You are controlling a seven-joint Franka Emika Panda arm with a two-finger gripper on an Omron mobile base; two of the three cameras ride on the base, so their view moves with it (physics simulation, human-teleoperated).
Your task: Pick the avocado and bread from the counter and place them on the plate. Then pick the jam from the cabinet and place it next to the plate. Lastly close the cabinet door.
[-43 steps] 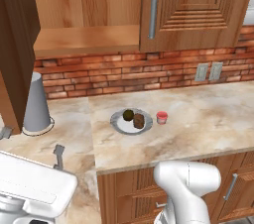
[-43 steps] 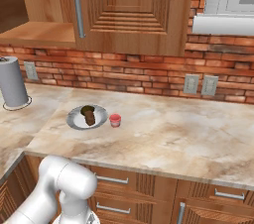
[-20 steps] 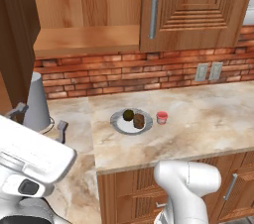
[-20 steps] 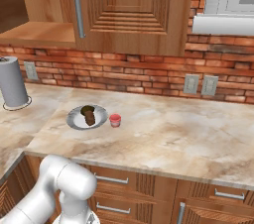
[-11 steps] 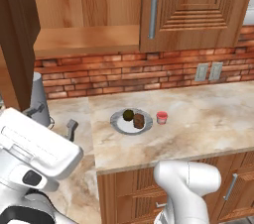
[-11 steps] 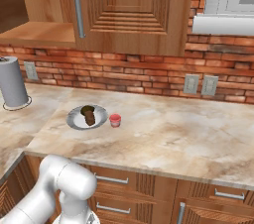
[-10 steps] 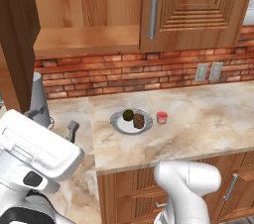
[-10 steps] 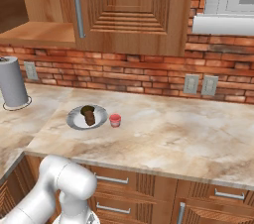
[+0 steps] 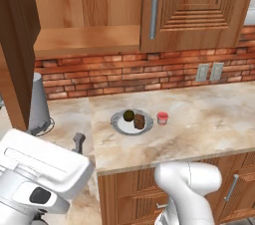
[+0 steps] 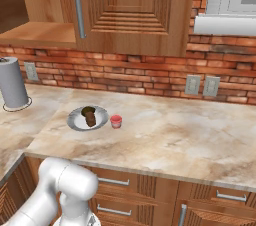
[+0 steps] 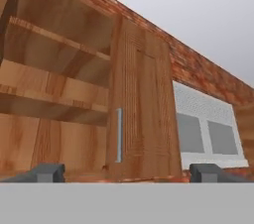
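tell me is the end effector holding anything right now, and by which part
Nothing is held. In the hand view the end effector stands open with its fingertips wide apart and nothing between them, facing the cabinet. The jam sits on the counter beside the plate.

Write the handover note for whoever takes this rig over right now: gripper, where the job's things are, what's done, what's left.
Gripper: open, holding nothing, aimed up at the cabinet.
Avocado and bread: both on the plate on the counter.
Jam: on the counter just beside the plate.
Done: both foods plated, jam set next to the plate.
Left: close the cabinet's left door, which stands swung open; the right door is shut.
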